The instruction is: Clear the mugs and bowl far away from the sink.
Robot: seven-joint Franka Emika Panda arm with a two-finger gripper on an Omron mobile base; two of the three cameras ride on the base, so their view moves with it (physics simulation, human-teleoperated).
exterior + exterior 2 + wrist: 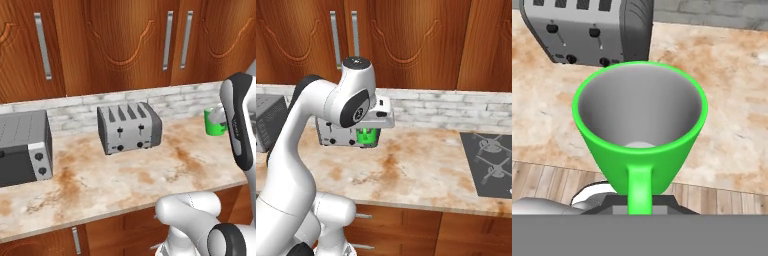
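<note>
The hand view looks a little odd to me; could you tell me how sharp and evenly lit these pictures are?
Hand view: green mug looms large and sharp, its grey inside smoothly shaded, no glare. Left base view: flat even light, toaster crisp, the mug partly hidden by the arm. Right base view: soft shadow under the gripper on the counter.

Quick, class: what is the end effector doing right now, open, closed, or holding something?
End effector: closed on the green mug, held above the counter.

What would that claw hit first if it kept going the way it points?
The gripper points down, holding the green mug above the counter. Going on, the mug's bottom would probably meet the counter, just right of the toaster. Depth is hard to judge.
</note>
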